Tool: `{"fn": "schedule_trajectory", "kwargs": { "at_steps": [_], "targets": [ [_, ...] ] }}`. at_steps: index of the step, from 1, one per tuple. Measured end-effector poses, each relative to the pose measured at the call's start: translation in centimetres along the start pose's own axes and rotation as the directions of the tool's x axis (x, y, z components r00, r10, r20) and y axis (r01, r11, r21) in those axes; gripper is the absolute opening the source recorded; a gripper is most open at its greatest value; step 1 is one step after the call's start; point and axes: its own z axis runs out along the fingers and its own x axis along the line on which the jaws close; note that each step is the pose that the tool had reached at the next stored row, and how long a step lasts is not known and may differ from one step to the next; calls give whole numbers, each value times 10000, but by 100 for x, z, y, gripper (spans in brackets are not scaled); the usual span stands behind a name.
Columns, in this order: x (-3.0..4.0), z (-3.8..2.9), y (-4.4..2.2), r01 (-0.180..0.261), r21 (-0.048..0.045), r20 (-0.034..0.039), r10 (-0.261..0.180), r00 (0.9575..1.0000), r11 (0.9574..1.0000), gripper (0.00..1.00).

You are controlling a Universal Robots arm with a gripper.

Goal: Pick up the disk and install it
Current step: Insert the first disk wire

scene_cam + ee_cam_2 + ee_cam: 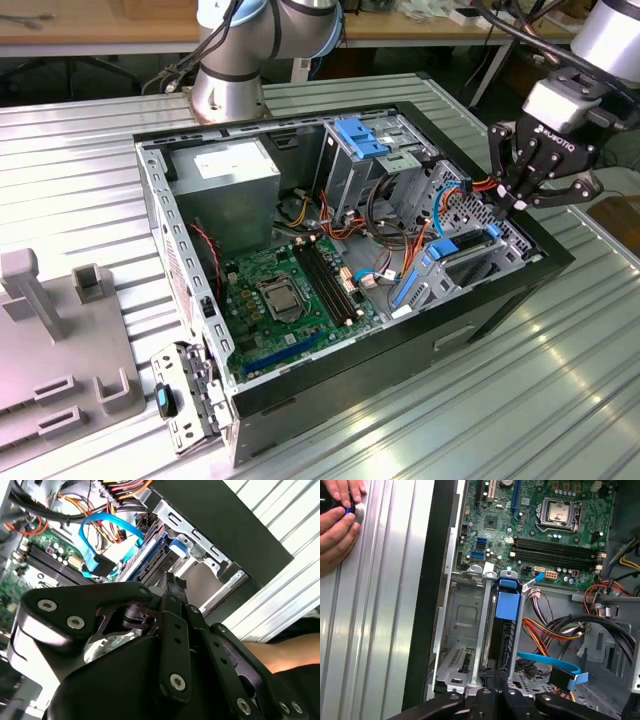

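The disk (455,247), dark with blue rails, stands on edge in a slot of the metal drive cage (462,625) at the corner of the open computer case on the exterior view's right. Its blue handle (506,605) faces the motherboard, and its blue rail (150,560) shows beside the cage wall. My gripper (520,200) hangs just above that corner of the case. Its fingertips are together over the disk's outer end in both wrist views (496,692) (172,582). I see nothing held between them. The cage slot beside the disk is empty.
Orange, black and blue cables (555,662) crowd the space beside the cage. The motherboard (290,290), power supply (225,190) and an upper cage with blue latches (365,140) take up much of the case. A person's hand (337,520) rests on the ribbed table. A grey fixture (60,340) lies at the exterior view's left.
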Motion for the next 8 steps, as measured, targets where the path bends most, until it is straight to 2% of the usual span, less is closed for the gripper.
{"fn": "schedule_trajectory", "kwargs": {
  "at_steps": [3, 5, 8],
  "targets": [
    [1, 0, -6, 585, 20, 4, -585, 9983, 9983, 11],
    [1, 0, -20, 754, 26, 7, -754, 9972, 9971, 11],
    [-43, 0, -121, 781, 26, 0, -781, 9969, 9969, 11]
  ]
}}
